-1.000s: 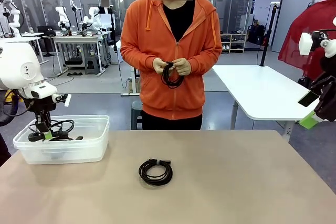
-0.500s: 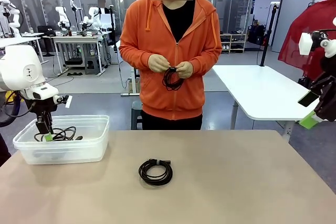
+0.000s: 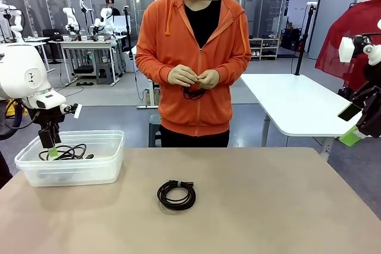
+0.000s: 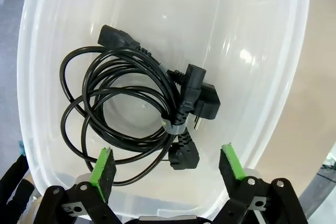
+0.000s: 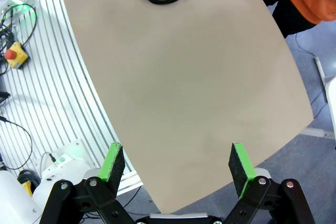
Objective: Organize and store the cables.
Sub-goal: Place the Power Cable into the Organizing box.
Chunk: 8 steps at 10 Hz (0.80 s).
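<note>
Cable coil (image 3: 176, 195) on table (image 3: 274, 206), clear bin (image 3: 89, 172) well left.

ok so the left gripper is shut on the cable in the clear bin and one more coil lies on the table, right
Not quite. The left gripper is open, its pads apart above the cable, which lies loose in the clear bin. The left wrist view shows this. One more coil does lie on the table.
</note>
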Motion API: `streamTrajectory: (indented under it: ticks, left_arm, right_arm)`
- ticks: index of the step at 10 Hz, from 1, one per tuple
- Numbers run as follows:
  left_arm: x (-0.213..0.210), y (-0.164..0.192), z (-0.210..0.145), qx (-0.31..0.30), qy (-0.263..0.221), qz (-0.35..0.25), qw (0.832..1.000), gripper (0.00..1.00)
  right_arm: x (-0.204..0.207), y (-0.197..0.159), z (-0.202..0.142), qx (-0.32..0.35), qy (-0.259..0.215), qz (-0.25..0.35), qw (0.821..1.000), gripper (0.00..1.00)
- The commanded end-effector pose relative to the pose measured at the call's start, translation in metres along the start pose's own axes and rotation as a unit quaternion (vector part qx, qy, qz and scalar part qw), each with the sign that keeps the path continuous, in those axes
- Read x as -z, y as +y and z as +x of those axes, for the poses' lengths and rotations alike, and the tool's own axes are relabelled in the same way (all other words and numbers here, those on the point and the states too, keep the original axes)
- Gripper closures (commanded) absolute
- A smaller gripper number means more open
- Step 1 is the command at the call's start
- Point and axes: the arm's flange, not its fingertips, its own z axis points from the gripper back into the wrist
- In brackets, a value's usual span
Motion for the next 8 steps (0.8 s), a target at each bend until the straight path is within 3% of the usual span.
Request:
streamTrajectory:
  ticks: [1,8]
  left_arm:
    - [0.002,-0.0065,-0.0048,0.001,0.003,0.002,1.0,0.0]
    - [0.0007,-0.0003,-0.0003,0.0,0.0,-0.001,1.0,0.0]
  right_arm:
    - [-0.0017,-0.0002,0.0019,0.004,0.003,0.0,1.0,0.0]
    - [-0.0017,-0.0002,0.0019,0.004,0.003,0.0,1.0,0.0]
